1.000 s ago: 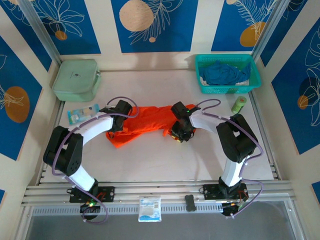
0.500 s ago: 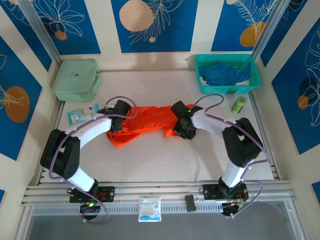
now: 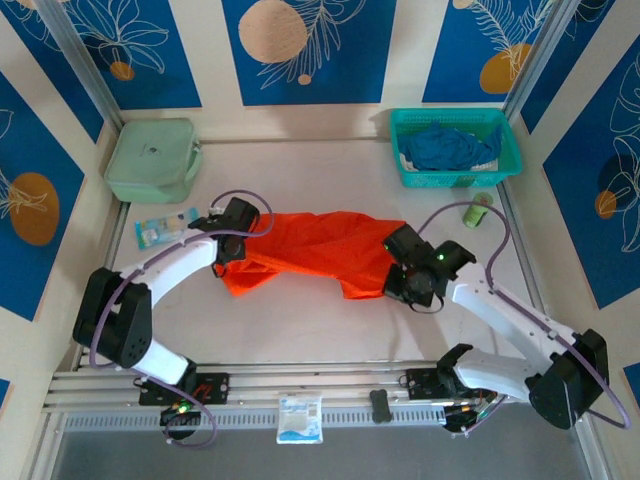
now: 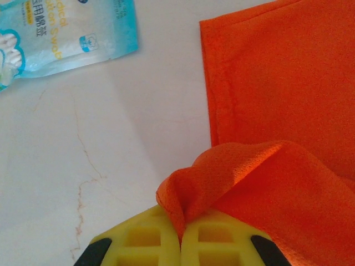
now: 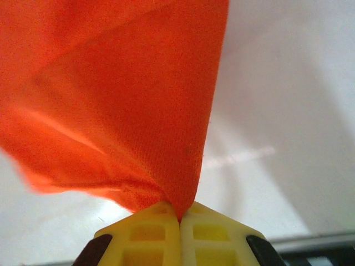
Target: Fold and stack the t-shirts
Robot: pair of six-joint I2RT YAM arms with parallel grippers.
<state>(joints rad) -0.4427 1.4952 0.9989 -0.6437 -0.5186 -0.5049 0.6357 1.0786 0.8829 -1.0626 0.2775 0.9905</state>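
Pale marbled desk [image 3: 300, 330], blue leaf-print panels round it. The orange t-shirt [image 3: 315, 250] is laid across the middle of the desk as a long rumpled band running left to right. It's not flat, and no tidy fold can be seen.

Its left edge is pinched by the left tool [image 3: 232, 255]. In the left wrist view the yellow pads [image 4: 222, 244] are pressed together w/ a ruck of orange cloth [image 4: 277, 83] caught between them, and the rest is lying on the desk beyond. Its right end is clamped the same way by the right tool [image 3: 393, 278]. In the right wrist view the cloth [image 5: 111, 83] is seen rising out of the closed tool [image 5: 180, 219] in a taut cone, so that corner is prob. lifted off the desk a bit.

The dark blue t-shirt [image 3: 450, 145] is bunched inside the teal basket [image 3: 510, 165] at the far right corner, well apart from both tools.

Progress is judged as early. One shirt is gripped at both ends and held stretched, prob. the flattening step before a fold. Nothing is folded and nothing is stacked. The blue one has to be fetched, spread and folded too, then the two stacked.

Further out:
- a small blue packet [image 3: 165, 228] is lying near the left tool
- a green roll [image 3: 478, 210] is stood near the basket
- a pale green case [image 3: 152, 160] is parked in the far left corner
- a white packet [image 3: 299, 417] is sat on the near rail
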